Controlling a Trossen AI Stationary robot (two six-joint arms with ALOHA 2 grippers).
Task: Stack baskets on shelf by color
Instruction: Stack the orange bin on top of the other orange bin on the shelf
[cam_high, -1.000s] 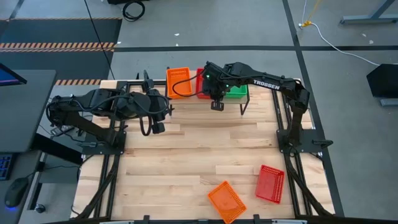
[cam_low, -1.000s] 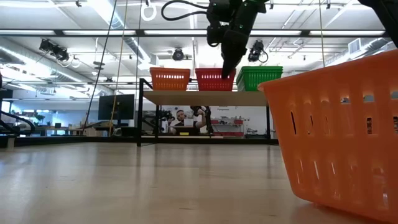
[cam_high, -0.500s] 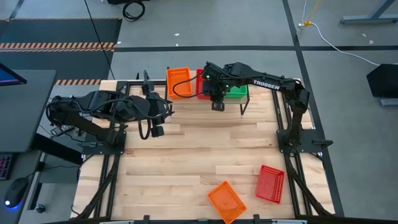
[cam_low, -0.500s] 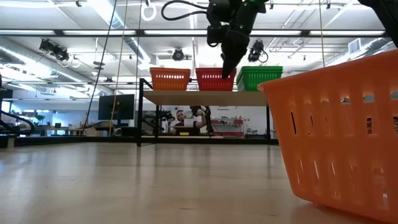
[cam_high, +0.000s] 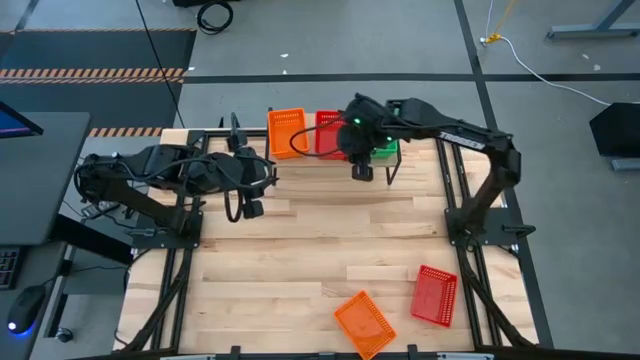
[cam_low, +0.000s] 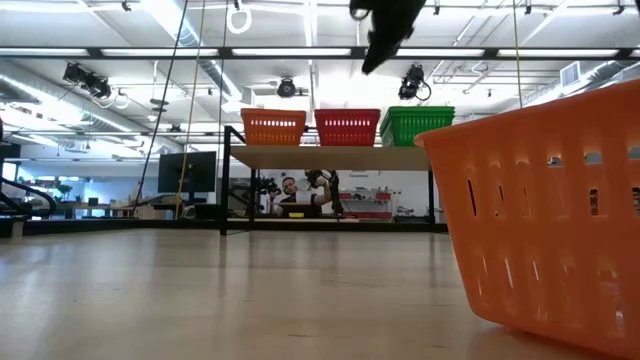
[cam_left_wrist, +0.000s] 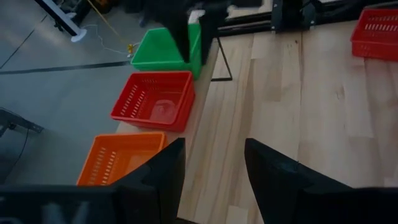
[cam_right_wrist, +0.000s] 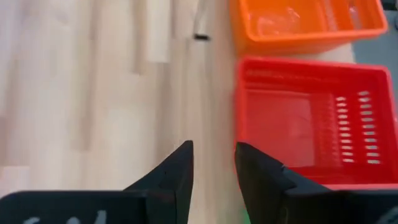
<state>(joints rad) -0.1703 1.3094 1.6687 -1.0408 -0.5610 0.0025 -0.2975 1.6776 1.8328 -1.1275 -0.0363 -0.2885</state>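
Baskets stand in three groups on the shelf (cam_low: 330, 157) at the far edge of the table (cam_high: 300, 250): you see the orange stack (cam_high: 286, 129) at the left, the red stack (cam_high: 330, 132) in the middle and the green stack (cam_high: 382, 150) at the right, side by side. In the low view their rims make one level row above the light top board. The right gripper (cam_high: 362, 172) hangs over the table just on the near side of the shelf, in front of the place where red and green meet; its two fingers (cam_right_wrist: 180, 171) stand a little apart, with a narrow gap and nothing between them. You find the left gripper (cam_high: 252, 207) well to the left, over the table near the left edge, with its fingers (cam_left_wrist: 163, 171) spread moderately and also empty. Two baskets lie loose on the near right part of the table: a single orange basket (cam_high: 364, 322) close to the near edge, turned at an angle, and a single red basket (cam_high: 435, 294) just to the right of it. In the room behind the shelf a person (cam_low: 290, 190) sits far away.
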